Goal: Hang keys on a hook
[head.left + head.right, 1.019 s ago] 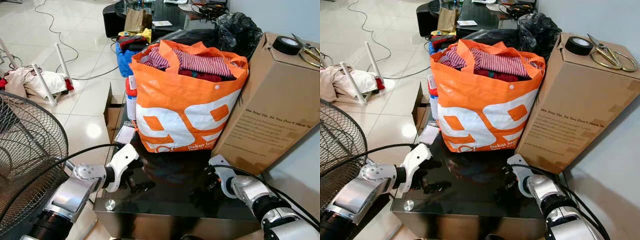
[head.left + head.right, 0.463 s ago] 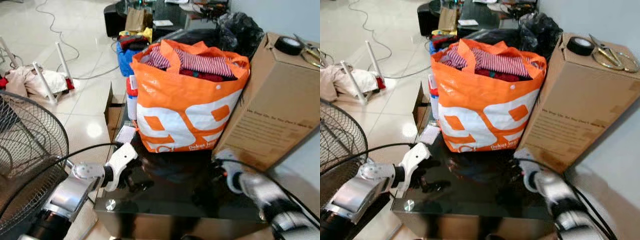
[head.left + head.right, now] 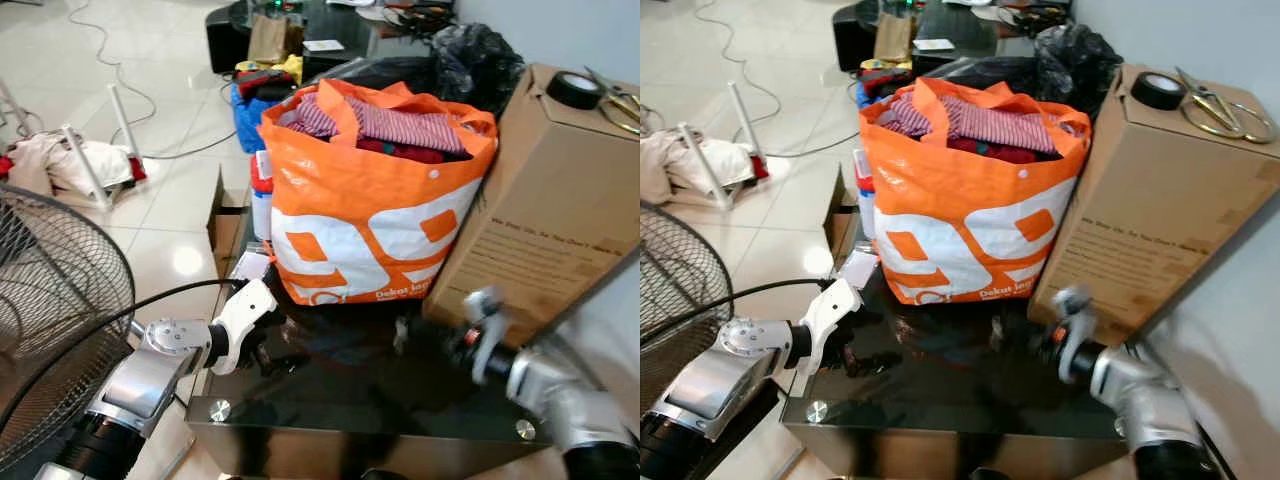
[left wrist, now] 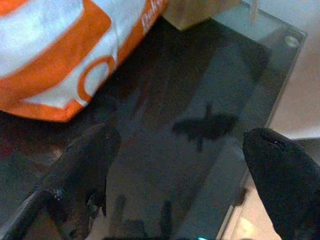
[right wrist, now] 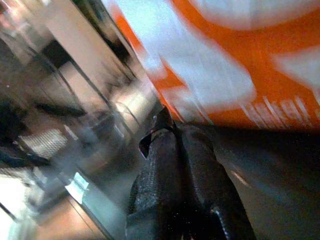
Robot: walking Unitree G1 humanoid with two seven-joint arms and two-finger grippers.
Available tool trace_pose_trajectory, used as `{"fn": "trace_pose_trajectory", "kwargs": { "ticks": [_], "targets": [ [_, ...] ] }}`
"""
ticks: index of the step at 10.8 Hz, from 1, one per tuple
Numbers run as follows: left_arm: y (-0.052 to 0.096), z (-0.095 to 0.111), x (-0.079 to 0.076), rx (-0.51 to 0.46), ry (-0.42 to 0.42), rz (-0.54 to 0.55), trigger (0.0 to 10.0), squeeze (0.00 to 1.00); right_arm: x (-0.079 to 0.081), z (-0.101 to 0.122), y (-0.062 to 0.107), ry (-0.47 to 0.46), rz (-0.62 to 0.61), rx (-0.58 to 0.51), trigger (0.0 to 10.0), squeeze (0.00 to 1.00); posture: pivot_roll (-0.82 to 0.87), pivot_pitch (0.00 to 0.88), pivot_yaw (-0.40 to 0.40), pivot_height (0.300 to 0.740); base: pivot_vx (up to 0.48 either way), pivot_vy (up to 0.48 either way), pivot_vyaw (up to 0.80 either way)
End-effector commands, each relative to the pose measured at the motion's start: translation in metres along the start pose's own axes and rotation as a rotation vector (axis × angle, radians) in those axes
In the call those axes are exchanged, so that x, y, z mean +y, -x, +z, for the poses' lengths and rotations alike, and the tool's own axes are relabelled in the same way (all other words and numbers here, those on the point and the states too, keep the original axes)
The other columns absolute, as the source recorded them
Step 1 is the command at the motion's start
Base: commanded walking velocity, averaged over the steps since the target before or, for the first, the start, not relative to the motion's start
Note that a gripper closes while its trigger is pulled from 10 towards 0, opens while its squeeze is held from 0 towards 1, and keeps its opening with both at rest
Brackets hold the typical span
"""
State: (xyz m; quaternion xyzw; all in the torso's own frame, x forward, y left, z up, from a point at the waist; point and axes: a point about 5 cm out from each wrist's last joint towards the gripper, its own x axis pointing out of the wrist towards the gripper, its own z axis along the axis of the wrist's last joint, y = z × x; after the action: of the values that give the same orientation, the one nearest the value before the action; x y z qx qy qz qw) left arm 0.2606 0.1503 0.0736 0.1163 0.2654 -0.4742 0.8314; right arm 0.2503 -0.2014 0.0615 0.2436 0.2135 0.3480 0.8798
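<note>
Left wrist view: glossy black glass table

Even daylight; my right hand motion-blurred lower right; glare spot on floor; tabletop reflective.

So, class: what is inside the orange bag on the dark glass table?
The orange bag holds clothes: a striped red-and-white garment on top, dark red fabric beneath. Anything deeper is covered.
</note>
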Motion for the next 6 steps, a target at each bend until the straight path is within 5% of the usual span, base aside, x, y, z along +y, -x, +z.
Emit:
{"fn": "trace_pose_trajectory", "kwargs": {
  "ticks": [1, 3, 6],
  "targets": [
    [0.002, 0.005, 0.004, -0.027, -0.023, 0.034, 10.0, 0.01, 0.006, 0.012, 0.005, -0.041, 0.05, -0.077, 0.0, 0.0, -0.05, 0.0, -0.076, 0.74, 0.0, 0.0, 0.0],
    [0.007, 0.027, 0.018, -0.206, -0.061, 0.256, 10.0, 0.01, 0.024, 0.032, 0.015, -0.111, 0.099, -0.273, 0.0, 0.0, -0.06, 0.0, -0.063, 0.74, 0.0, 0.0, 0.0],
    [0.019, 0.043, 0.016, -0.346, -0.046, 0.473, 10.0, 0.02, 0.043, 0.035, 0.019, -0.099, 0.048, -0.297, 0.0, 0.0, -0.06, 0.0, -0.047, 0.74, 0.0, 0.0, 0.0]
  ]
}}
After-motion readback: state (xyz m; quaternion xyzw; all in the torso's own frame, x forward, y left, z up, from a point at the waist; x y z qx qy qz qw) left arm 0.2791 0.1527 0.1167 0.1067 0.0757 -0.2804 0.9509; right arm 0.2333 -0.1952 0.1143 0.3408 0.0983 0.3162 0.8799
